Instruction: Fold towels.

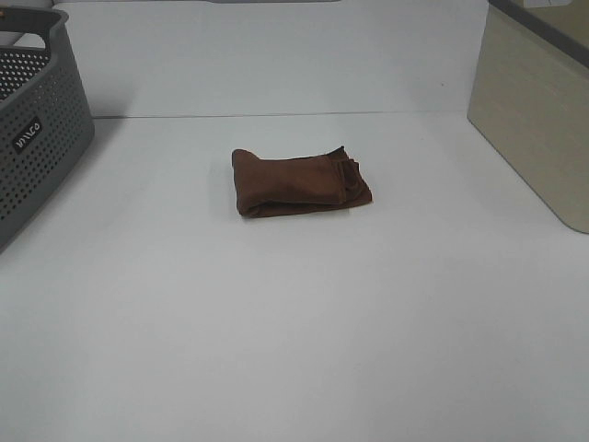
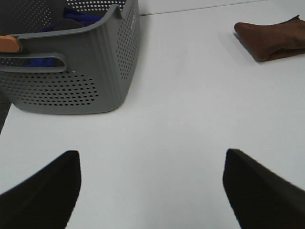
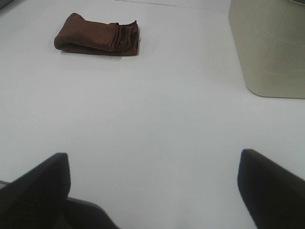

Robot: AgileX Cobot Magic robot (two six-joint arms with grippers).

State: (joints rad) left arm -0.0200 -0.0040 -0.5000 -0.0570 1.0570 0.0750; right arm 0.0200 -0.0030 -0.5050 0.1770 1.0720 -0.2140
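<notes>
A dark reddish-brown towel (image 1: 300, 183) lies folded into a small thick bundle on the white table, a little beyond its middle. It also shows in the left wrist view (image 2: 272, 39) and in the right wrist view (image 3: 98, 39). Neither arm shows in the exterior high view. My left gripper (image 2: 151, 191) is open and empty, well away from the towel, near the grey basket. My right gripper (image 3: 155, 191) is open and empty, well short of the towel, over bare table.
A grey perforated basket (image 1: 35, 138) stands at the far left; in the left wrist view (image 2: 71, 81) it holds blue cloth. A beige bin (image 1: 538, 110) stands at the far right, also in the right wrist view (image 3: 267, 47).
</notes>
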